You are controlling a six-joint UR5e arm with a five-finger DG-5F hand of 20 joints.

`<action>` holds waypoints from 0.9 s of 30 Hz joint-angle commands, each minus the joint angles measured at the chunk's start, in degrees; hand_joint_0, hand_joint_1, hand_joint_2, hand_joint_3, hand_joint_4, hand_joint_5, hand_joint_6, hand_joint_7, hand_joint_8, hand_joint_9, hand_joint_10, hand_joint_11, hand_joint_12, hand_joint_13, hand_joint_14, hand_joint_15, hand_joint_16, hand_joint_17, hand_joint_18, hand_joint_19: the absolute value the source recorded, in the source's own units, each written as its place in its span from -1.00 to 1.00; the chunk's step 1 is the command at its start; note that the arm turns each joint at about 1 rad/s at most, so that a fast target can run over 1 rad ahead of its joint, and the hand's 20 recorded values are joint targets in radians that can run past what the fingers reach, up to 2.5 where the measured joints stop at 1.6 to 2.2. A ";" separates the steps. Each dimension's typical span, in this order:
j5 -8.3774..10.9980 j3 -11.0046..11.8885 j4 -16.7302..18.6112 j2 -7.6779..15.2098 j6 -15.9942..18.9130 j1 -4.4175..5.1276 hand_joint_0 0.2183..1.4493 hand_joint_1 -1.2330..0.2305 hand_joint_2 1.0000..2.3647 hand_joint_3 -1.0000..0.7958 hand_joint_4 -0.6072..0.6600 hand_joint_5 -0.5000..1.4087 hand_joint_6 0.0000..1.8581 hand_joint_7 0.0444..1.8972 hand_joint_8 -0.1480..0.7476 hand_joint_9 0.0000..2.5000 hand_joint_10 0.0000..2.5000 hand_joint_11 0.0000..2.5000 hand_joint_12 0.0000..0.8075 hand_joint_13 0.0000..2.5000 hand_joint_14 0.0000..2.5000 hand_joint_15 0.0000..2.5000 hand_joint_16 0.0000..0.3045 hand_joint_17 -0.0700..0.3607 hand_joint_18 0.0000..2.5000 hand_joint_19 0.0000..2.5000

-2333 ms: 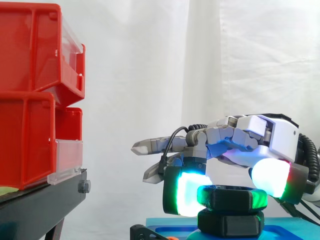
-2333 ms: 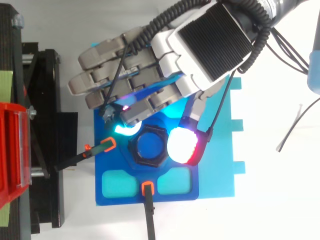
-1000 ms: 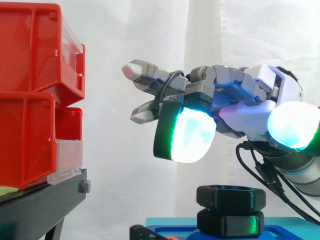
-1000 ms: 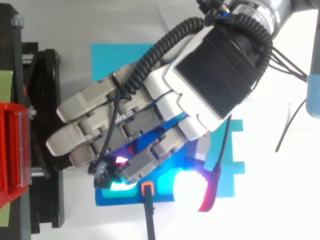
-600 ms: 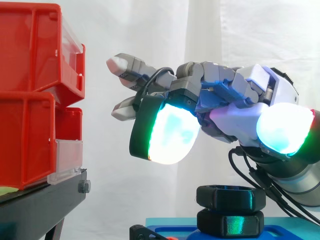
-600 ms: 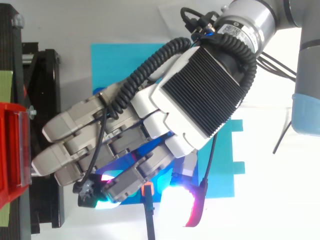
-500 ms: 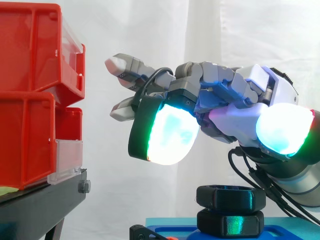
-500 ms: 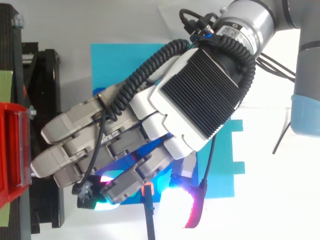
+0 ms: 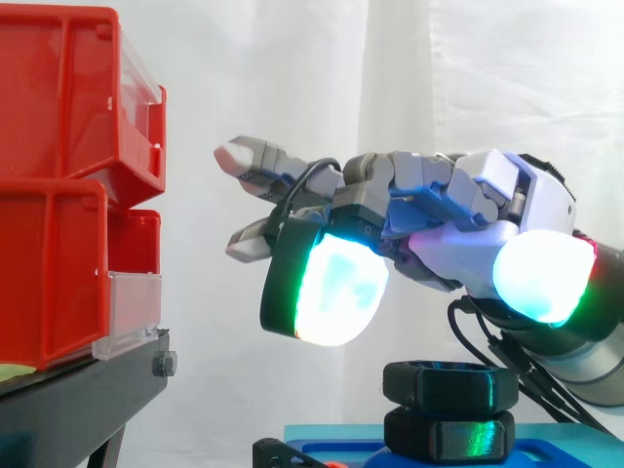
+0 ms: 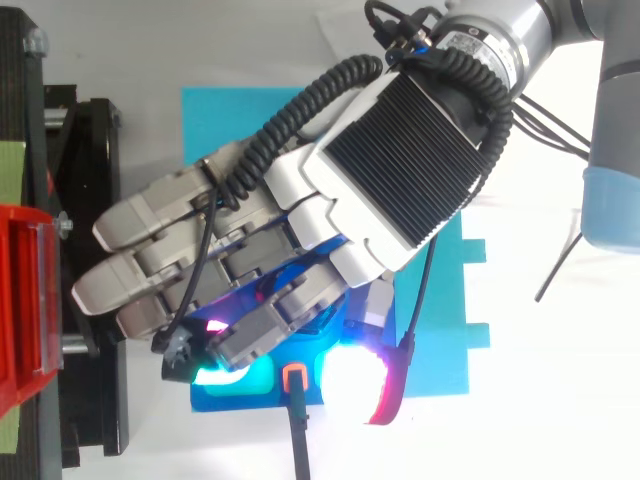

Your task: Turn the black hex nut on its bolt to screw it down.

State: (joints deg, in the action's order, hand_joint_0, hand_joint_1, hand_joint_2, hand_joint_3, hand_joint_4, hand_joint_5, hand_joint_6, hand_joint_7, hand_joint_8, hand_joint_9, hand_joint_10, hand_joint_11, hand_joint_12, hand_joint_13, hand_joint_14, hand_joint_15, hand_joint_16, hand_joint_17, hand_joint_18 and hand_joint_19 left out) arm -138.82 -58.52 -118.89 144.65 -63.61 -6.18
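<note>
Matt black hex nut (image 9: pixel 449 385); glossy red plastic bins (image 9: pixel 58 97).

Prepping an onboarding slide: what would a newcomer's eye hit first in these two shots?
The robot's grey-and-white hand, open, with big fingertip pads glowing white, green and cyan, hangs mid-frame in the side view. Below it, untouched, sits the matte black hex nut above a blue base plate. Stacked red plastic bins on a black stand stand at the left edge.

White table (image 10: pixel 560 400): blue fixture plate (image 10: pixel 448 345) flat on it; black stand (image 10: pixel 90 150) at left.
</note>
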 commanded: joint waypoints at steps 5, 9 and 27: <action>0.30 -0.28 0.15 1.34 -0.64 -0.24 -0.53 0.33 -1.00 -0.44 0.45 -0.58 -0.46 0.16 0.00 -0.59 -1.00 -0.82 -0.14 -1.00 -1.00 -0.99 -0.66 -0.14 -1.00 -0.86; 0.39 -1.25 0.42 1.25 -0.47 -0.32 -0.53 0.33 -1.00 -0.44 0.45 -0.58 -0.46 0.21 0.00 -0.59 -1.00 -0.83 -0.14 -1.00 -1.00 -0.99 -0.66 -0.14 -1.00 -0.86; -1.98 -0.90 0.59 1.25 0.59 -1.55 -0.53 0.33 -1.00 -0.44 0.39 -0.59 -0.25 0.03 0.02 -0.57 -1.00 -0.81 -0.14 -0.98 -1.00 -0.99 -0.67 -0.15 -1.00 -0.85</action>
State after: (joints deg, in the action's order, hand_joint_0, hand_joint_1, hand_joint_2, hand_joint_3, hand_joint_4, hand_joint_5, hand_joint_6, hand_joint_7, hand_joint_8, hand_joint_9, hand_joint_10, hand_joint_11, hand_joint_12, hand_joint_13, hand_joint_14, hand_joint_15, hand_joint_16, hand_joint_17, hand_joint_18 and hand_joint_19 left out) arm -140.22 -59.60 -118.35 145.90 -63.18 -7.61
